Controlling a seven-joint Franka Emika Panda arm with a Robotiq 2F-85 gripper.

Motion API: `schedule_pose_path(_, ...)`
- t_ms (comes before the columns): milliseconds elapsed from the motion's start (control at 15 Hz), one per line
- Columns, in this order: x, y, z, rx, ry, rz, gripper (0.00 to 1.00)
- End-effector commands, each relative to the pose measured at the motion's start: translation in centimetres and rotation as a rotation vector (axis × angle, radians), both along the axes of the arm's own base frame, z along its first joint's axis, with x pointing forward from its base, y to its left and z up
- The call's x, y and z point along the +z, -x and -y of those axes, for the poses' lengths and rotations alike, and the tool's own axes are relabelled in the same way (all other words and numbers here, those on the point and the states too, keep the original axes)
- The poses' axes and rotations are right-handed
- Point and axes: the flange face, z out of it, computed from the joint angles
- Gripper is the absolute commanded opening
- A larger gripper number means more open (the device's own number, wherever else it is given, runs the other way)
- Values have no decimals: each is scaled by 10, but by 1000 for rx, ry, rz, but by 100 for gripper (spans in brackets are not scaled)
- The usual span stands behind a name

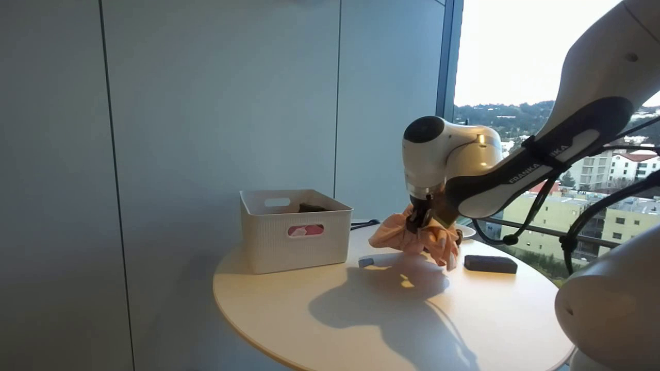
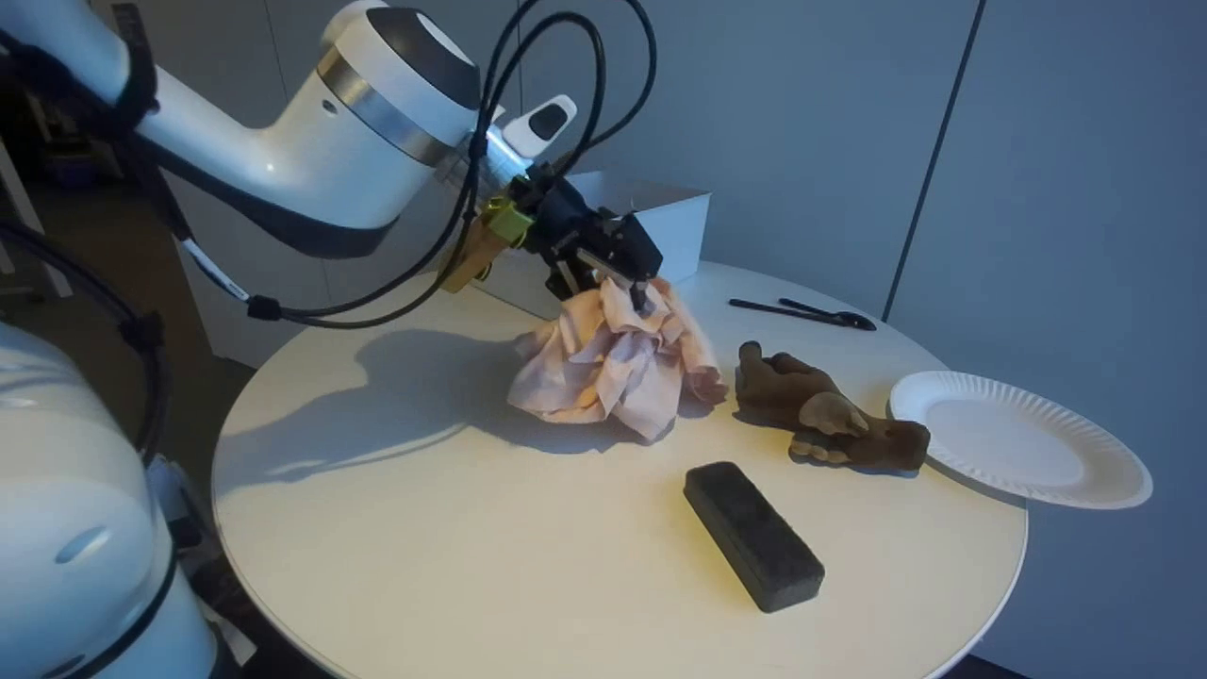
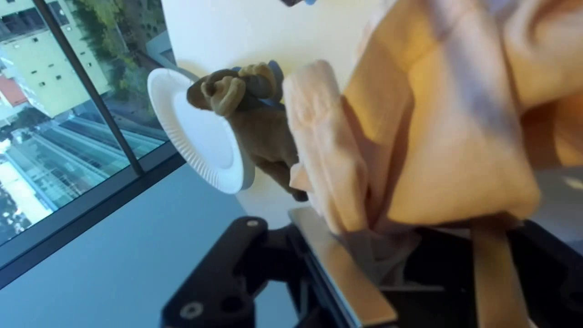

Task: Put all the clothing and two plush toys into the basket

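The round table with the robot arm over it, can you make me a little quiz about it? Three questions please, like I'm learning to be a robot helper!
1. Pick one. What is the gripper holding?
A: a black spoon
B: the peach garment
C: a dark oblong block

2. True or false? There is pink fabric inside the white basket.

3. Fill the gap: the white paper plate pokes out past the ... of the table.

Key:
1. B
2. True
3. edge
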Motion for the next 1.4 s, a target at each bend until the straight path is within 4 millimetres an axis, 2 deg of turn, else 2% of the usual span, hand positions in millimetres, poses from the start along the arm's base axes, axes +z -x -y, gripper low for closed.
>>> schedule_pose_path(0,54,12,-19,75,107,144,8)
schedule_pose_path(200,77,13,-46,138,176,249,9)
schedule_pose_path(400,105,2,-93,226,240,345,7)
schedule_pose_path(667,120,-12,-188,389,331,467,6)
schedule_pose_path(733,125,-21,-211,425,356,507,5)
schedule_pose_path(867,139,-42,-243,472,412,607,6)
schedule_pose_path(933,144,-60,-250,464,447,665,7)
schedule_pose_path(1067,149,-92,-250,391,479,721,6)
schedule_pose_path(1200,140,-129,-237,329,472,663,6)
schedule_pose_path(1333,124,-168,-222,295,460,586,6)
